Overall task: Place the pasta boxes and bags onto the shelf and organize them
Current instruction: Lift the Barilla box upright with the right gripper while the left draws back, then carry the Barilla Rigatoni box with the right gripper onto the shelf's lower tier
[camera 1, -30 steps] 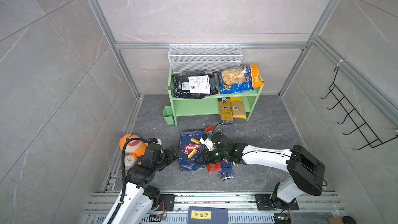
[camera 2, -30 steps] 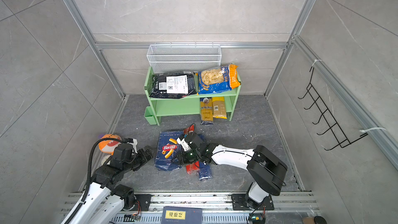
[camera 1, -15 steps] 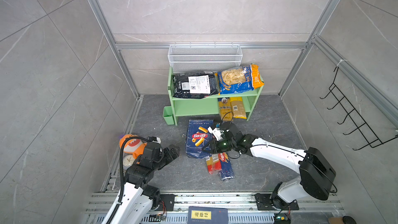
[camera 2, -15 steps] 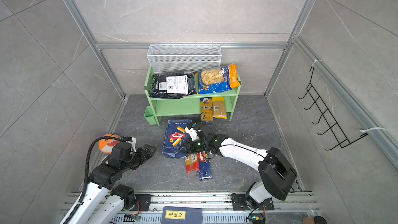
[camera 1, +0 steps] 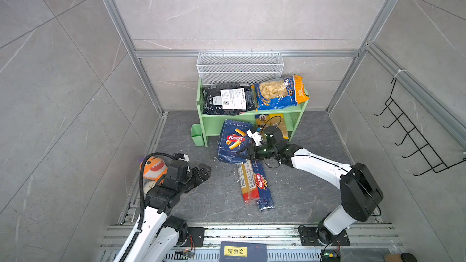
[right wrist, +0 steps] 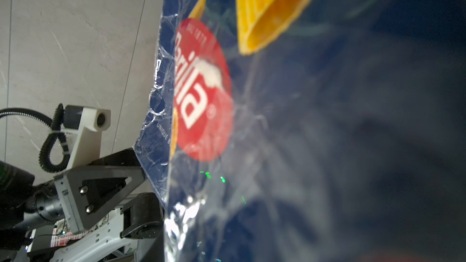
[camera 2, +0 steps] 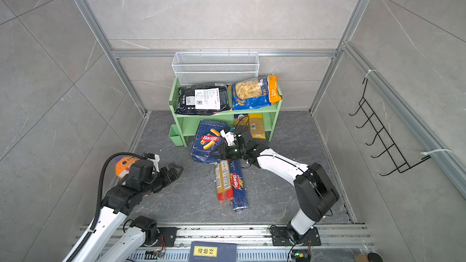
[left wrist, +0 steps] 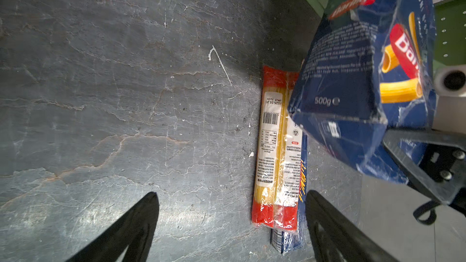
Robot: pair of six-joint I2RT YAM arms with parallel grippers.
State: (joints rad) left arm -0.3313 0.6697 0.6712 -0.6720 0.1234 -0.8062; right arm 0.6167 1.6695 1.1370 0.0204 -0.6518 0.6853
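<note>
Green shelf (camera 1: 214, 125): just beyond the right jaws, well ahead of the left jaws. Black bag (camera 1: 228, 99) and shell pasta bag (camera 1: 277, 93): side by side on the top tier, above and beyond the right jaws. Wide Barilla box (camera 1: 234, 141): pinched at its near corner by the right gripper (camera 1: 242, 154), jaws pressed onto its two faces. Box is tilted with its far end at the mouth of the lower tier; cannot tell if it touches the shelf. Right wrist view is mostly box face. Narrow Barilla box (camera 1: 263, 190): flat on the floor (left wrist: 126, 97), just behind and below the right jaws. Two red-yellow spaghetti packs (left wrist: 274, 147): flat against that box's side, ahead of the left jaws, their near ends close to one finger. Yellow pasta packs (camera 1: 274, 123): on the lower tier, just beyond the right jaws, beside the held box. Left gripper (left wrist: 232, 194): jaws spread wide, nothing between them, over bare floor.
</note>
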